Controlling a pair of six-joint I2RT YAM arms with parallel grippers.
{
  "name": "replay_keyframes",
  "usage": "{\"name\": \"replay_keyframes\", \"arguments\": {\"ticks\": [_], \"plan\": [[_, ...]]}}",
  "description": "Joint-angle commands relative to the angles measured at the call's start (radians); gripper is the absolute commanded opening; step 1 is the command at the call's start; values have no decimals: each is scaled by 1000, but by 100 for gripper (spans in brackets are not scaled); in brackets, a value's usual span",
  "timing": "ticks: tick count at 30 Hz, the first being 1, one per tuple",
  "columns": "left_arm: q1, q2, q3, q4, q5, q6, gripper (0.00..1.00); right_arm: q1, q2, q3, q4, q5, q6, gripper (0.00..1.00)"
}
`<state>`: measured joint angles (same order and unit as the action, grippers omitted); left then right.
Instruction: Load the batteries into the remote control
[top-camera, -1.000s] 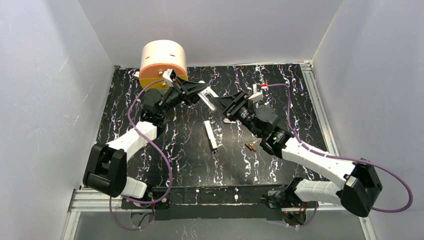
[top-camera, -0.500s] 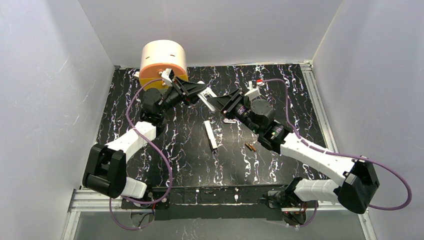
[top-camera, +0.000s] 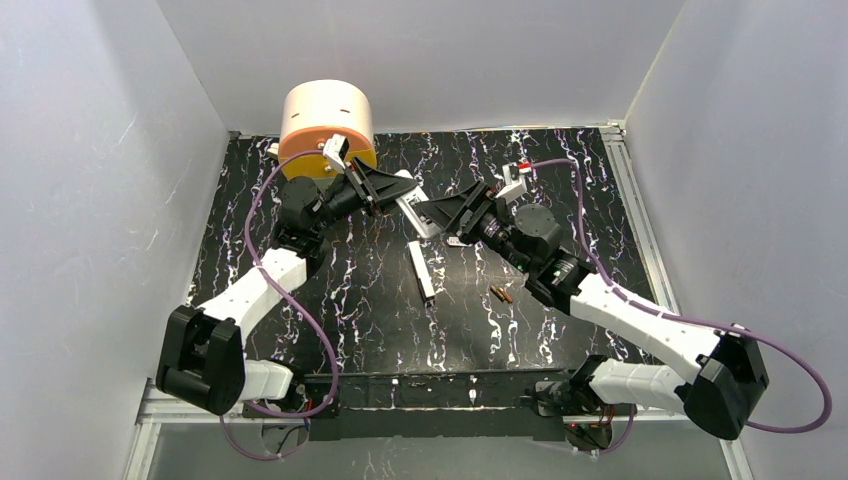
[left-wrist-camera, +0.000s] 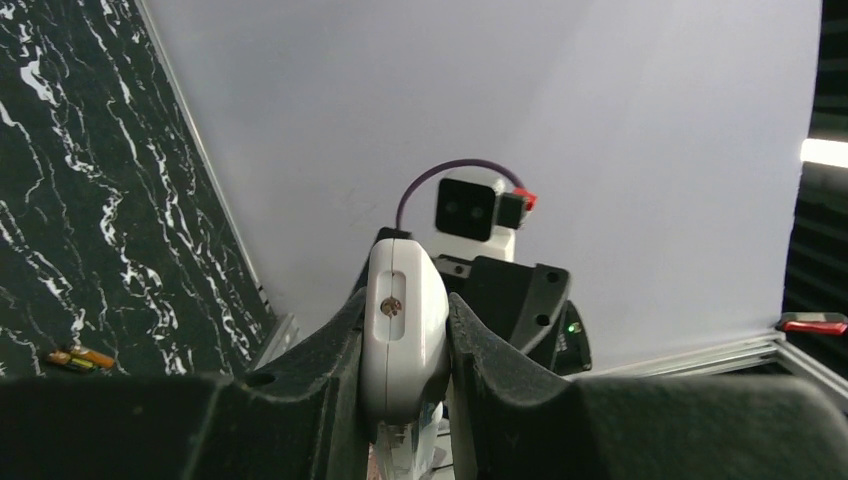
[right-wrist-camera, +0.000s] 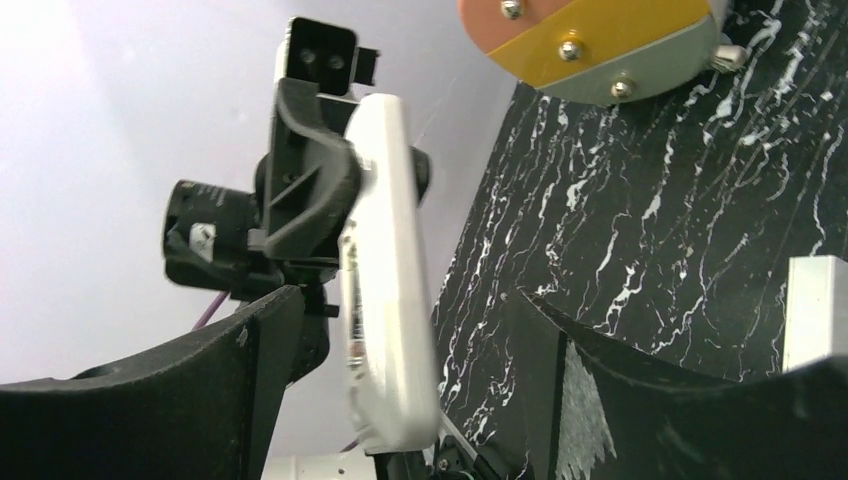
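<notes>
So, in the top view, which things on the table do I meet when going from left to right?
Peach-orange round drum → long white bar → batteries.

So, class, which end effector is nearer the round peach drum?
Left. The left end effector, gripping the remote control, sits just beside the drum; the right end effector is farther off, beyond it.
</notes>
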<state>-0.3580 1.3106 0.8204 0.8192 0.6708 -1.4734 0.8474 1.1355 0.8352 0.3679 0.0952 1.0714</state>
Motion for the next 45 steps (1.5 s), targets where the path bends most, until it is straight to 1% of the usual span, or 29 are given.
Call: {"name": "replay_keyframes", "arguments": {"ticks": [1,5,11,13,16,19,23,25,27,28,29,30,31,32,33,34,37,40,42,45], "plan": [[3,-57,50,-47,62,119,0,-11,-53,1,73,-104,-105,81],[7,-54,67,-58,99,141,0,-13,-63,-1,33,-184,-173,76],[9,-51,91,-63,145,157,0,-20,-73,-21,13,-230,-200,59],[10,-50,97,-64,155,159,0,-21,-65,-17,4,-237,-200,52],[11,-50,101,-64,162,162,0,-25,-52,-15,-7,-232,-188,45],[11,-53,102,-64,169,167,0,-29,-35,-2,-55,-210,-172,38],[10,-60,102,-64,175,178,0,-38,-15,5,-101,-198,-152,30],[11,-62,102,-66,177,184,0,-40,-10,9,-112,-196,-150,30],[10,-65,101,-71,177,195,0,-42,-9,14,-115,-199,-151,30],[10,-69,99,-74,175,201,0,-43,-12,15,-109,-205,-151,32],[10,-72,99,-79,177,209,0,-45,-15,14,-91,-220,-155,40],[11,-74,98,-80,179,217,0,-46,-20,10,-68,-237,-158,54],[10,-77,97,-80,183,225,0,-46,-27,5,-44,-250,-161,66],[10,-82,97,-80,188,235,0,-47,-36,-2,-22,-263,-162,75],[10,-86,98,-79,194,248,0,-49,-44,-11,8,-280,-165,80],[10,-91,100,-80,205,263,0,-54,-50,-20,43,-308,-169,84],[10,-102,109,-79,250,309,0,-71,-43,-29,144,-435,-173,87],[11,-106,119,-80,318,338,0,-76,1,5,172,-576,-199,87],[11,-108,121,-79,345,351,0,-76,33,36,174,-676,-218,86],[10,-115,127,-79,374,362,0,-75,68,72,162,-760,-245,81]]}}
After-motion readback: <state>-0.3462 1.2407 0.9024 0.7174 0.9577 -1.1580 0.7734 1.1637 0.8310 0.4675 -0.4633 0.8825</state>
